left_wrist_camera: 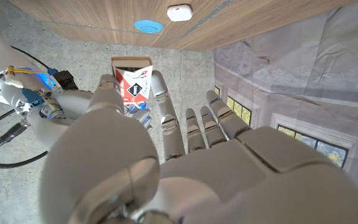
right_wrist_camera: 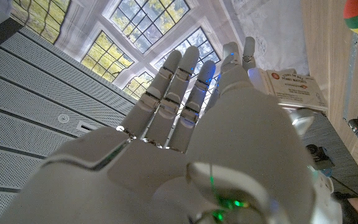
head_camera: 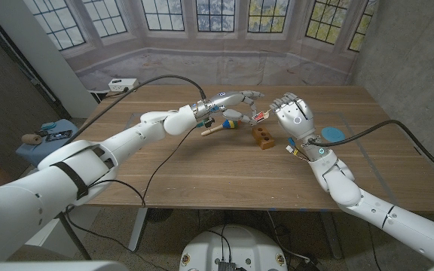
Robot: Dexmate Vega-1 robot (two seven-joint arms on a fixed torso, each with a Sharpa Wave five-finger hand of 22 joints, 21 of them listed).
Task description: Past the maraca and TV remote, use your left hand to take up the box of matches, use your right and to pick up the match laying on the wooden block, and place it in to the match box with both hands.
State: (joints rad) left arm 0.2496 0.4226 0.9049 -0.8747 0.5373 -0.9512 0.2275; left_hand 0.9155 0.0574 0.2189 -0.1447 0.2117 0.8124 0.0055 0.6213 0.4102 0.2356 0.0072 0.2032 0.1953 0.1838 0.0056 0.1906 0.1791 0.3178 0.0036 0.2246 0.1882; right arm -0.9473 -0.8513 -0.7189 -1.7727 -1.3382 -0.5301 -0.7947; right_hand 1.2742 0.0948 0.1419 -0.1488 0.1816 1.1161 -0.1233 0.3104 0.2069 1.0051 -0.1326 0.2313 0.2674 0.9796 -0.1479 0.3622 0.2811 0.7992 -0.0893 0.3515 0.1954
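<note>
While left hand (head_camera: 236,100) pinches matchbox (head_camera: 258,115), right hand (head_camera: 292,111) beside

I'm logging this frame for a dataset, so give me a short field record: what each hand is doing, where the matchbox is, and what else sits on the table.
left hand: raised over the table, pinching the matchbox
matchbox: held up off the table, drawer slid partly open
right hand: raised close beside the matchbox, fingers closed; whether it holds a match cannot be told
wooden block: on the table below the hands
maraca: lying on the table beside the block
blue disc: on the table, robot's right
table: wooden
</note>
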